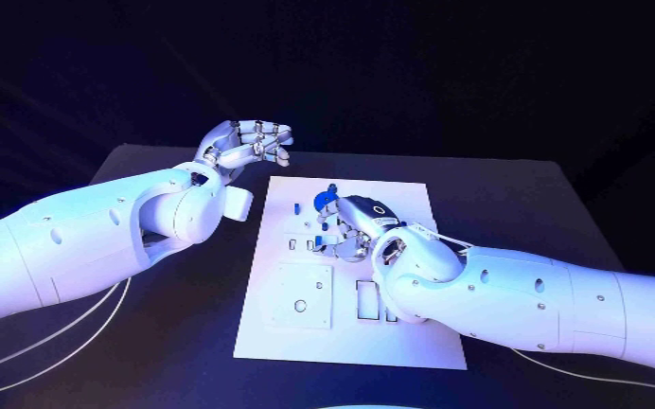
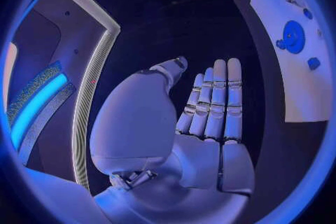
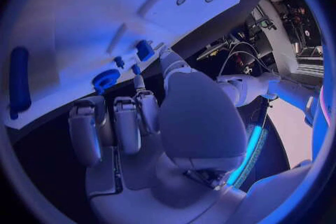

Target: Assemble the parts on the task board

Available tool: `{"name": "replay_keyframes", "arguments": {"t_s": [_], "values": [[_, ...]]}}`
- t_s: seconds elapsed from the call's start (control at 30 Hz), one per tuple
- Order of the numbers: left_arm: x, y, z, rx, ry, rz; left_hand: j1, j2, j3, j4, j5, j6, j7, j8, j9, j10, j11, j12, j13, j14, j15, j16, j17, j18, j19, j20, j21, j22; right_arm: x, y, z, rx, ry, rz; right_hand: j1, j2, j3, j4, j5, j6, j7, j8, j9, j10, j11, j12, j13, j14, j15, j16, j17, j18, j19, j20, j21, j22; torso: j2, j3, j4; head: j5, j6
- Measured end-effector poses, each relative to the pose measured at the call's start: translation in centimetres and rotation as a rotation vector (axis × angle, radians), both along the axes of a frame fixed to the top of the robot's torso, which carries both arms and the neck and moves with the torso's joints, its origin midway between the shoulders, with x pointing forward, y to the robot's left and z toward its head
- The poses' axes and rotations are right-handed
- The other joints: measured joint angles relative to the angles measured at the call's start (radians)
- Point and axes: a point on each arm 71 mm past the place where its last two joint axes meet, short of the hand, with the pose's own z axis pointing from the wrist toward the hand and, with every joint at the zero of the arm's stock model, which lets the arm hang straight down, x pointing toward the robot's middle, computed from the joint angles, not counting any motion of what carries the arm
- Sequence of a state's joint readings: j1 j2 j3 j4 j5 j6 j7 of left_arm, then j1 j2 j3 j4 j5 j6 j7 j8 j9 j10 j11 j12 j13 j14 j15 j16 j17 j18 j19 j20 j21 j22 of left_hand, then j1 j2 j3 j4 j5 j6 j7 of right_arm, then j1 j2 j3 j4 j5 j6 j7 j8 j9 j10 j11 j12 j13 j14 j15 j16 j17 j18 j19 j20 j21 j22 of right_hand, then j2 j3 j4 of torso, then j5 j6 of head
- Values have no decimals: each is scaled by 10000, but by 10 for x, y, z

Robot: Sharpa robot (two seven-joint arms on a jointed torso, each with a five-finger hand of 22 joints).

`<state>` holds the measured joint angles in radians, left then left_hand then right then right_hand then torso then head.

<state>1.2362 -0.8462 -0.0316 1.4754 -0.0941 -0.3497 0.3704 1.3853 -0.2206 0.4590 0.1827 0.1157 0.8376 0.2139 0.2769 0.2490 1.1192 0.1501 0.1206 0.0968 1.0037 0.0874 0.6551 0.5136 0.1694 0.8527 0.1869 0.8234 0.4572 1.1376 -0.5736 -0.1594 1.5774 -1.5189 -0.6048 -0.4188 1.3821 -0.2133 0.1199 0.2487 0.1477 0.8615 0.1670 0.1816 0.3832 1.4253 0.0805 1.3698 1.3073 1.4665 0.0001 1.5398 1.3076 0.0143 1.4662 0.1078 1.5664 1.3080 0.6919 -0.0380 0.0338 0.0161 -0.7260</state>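
Nearest me, the task board (image 1: pixel 274 333) shows bare white plate with a raised square block and a couple of rectangular slots cut into it; nothing blue sits in that near part.

Further in, the right hand (image 1: pixel 358 224) is down over the middle of the board, palm toward the plate. From its wrist camera the fingers (image 3: pixel 126 123) lie side by side, curled, with nothing between them that I can make out, though the fingertips are partly hidden. Just past them on the board sit a blue gear (image 3: pixel 105 78), a small blue block (image 3: pixel 145 49) and, off to one side, a long blue rod (image 3: pixel 19 84). Whether these are seated or loose I cannot tell.

Farthest, the left hand (image 1: pixel 249 147) hangs off the board's far-left corner, raised and empty, its fingers (image 2: pixel 218 106) bent and pressed together.

I'd judge the job as early to midway: most of it seems left to do.
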Motion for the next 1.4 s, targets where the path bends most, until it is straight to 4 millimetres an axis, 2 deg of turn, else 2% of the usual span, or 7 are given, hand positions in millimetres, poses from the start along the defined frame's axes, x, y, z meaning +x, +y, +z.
{"name": "replay_keyframes", "arguments": {"t_s": [0.1, 0.2, 0.27, 0.37, 0.5, 0.83, 1.4], "values": [[1, 1, -1, 216, 76, -13, -199, 45, -269, 264, 0, -70, -28, 242, 122, 37, -42, 607, 328, 149, -110, 906, 494, 2, 245, -114, 302, 118, 6, -14, 17, 468, -279, -81, 135, 2, -74, 227, 173, 94, -81, 120, 9, 0, 0, 0, 0, 0, 0, -57, 0, 0, 0, 0, 0, 0, -35, 14, -22, 22, 37], [2, 2, -3, 534, 180, -23, -439, 156, -745, 605, 41, -291, -179, 1067, 569, -265, -277, 2514, 1570, 660, -305, 2896, 1619, 1, 797, -326, 1351, 665, 12, -28, 30, 957, -215, -256, 133, 0, -211, 386, 406, 286, -138, 318, 60, -54, -54, 0, 0, 0, 0, -62, -1, 0, 0, 0, 0, -1, -78, 33, -51, 53, 53], [4, 3, -5, 876, 313, -29, -771, 246, -952, 929, 41, -414, -382, 1967, 1028, -635, -501, 5161, 3325, 2607, -560, 5744, 4784, -39, 2058, -533, 3105, 2675, 15, -41, 37, 1370, 24, -435, 129, 4, -274, 434, 605, 299, -151, 435, 95, -59, -59, -17, 0, 0, 0, -99, -1, 0, 0, -1, 0, -1, -112, 50, -69, 72, 53], [5, 6, -9, 1573, 636, -158, -1364, 392, -1028, 1005, 83, -511, -589, 2955, 1532, -1048, -749, 7885, 4997, 4209, -747, 7755, 7524, -467, 3469, -710, 4815, 5102, 21, -64, 49, 2005, 459, -809, 136, 100, -315, 398, 928, 299, -151, 543, 112, -105, -105, -55, 0, 0, 0, -115, -1, 0, 0, 0, 0, -1, -168, 75, -101, 107, 59], [5, 4, -13, 2864, 1205, -827, -1821, 490, -1028, 1058, 83, -314, -784, 3566, 1870, -349, -928, 9572, 6603, 4598, -891, 8449, 7940, -624, 4290, -848, 5590, 6449, 27, -92, 59, 2729, 971, -1352, 129, 188, -315, 398, 1061, 299, -151, 584, 122, -106, -106, -55, 0, 0, 0, -115, -2, 0, 0, -1, 0, -2, -244, 120, -142, 149, 58], [-1, -27, -25, 6916, 2613, -3158, -2706, 701, -1560, 1110, 83, -28, -1070, 4272, 2480, 883, -1204, 10978, 8418, 4648, -1125, 8890, 7945, -783, 4991, -1114, 6133, 7560, 41, -142, 68, 3552, 1557, -2429, 129, 187, -315, 398, 1101, 299, -151, 583, 121, -106, -106, -55, 0, 0, 0, -115, -2, 0, 0, -1, 0, -3, -367, 205, -197, 221, 38], [7, -60, -35, 11254, 3240, -4483, -3006, 904, -1748, 1111, 83, -244, -1140, 4290, 2677, 1267, -1232, 11370, 9071, 4613, -1160, 9005, 7944, -939, 5214, -1172, 6279, 8010, 51, -164, 68, 3754, 1755, -2916, 89, 227, -314, 398, 1139, 262, -187, 583, 121, -105, -106, -55, -1, 0, -1, -115, -3, 0, 0, -1, 0, -5, -404, 243, -211, 295, -81]]}}
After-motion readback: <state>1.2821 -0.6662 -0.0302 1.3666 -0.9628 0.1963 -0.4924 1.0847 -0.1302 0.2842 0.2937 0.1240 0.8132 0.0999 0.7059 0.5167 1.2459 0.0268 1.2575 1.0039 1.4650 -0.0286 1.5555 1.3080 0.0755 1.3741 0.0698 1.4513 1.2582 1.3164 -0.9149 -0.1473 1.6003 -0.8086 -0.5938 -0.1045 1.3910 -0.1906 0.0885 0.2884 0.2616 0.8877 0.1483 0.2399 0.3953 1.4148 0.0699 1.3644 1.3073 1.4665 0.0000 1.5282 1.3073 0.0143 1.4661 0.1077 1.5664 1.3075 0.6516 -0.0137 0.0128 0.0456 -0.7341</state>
